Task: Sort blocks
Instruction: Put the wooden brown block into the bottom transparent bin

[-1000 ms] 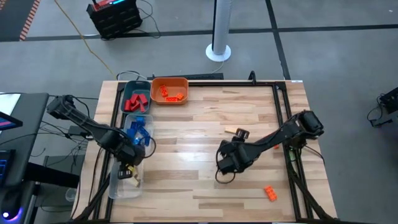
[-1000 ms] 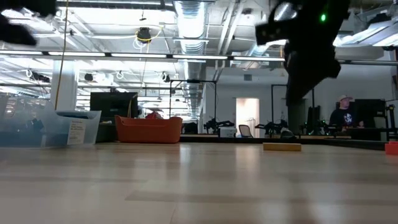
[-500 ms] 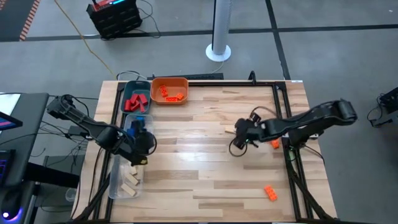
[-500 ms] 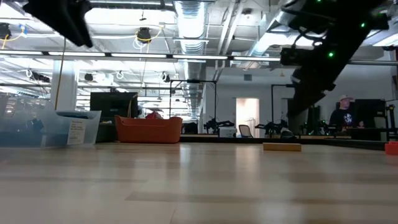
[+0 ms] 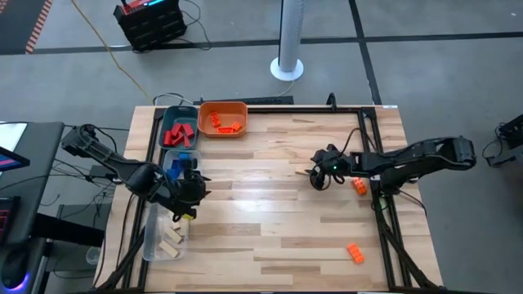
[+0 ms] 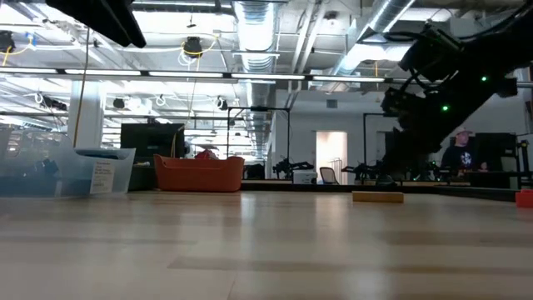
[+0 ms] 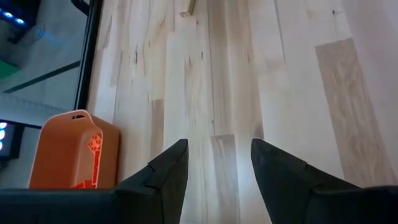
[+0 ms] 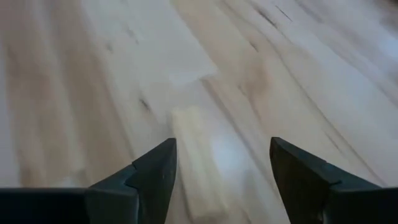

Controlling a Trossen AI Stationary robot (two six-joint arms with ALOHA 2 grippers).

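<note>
Right gripper (image 5: 320,174): over the right half of the table. Its wrist view shows the fingers spread wide, with a pale wooden block (image 8: 198,157) lying on the boards between them, nothing pinched. From above, the gripper partly hides this block.
Left gripper (image 5: 189,189): at the table's left side, just beside the blue tray. Its wrist view shows the fingers apart and empty above bare planks.
Orange blocks: one (image 5: 358,185) lies on the table near the right arm, another (image 5: 354,253) near the front right edge; more sit in the orange tray (image 5: 237,107) at the back left. The overhead view shows these.
Red blocks (image 5: 177,134): in the teal tray (image 5: 163,118), seen only from above.
Blue blocks (image 5: 181,164): in the tray next to the left gripper.
Tan blocks (image 5: 170,238): in the clear tray (image 5: 147,237) at the front left.
Table-height view: a tan block (image 6: 377,197) lies flat far across the table; the right arm hangs above it.
Person (image 6: 460,153): visible in the room behind, only at table height.
</note>
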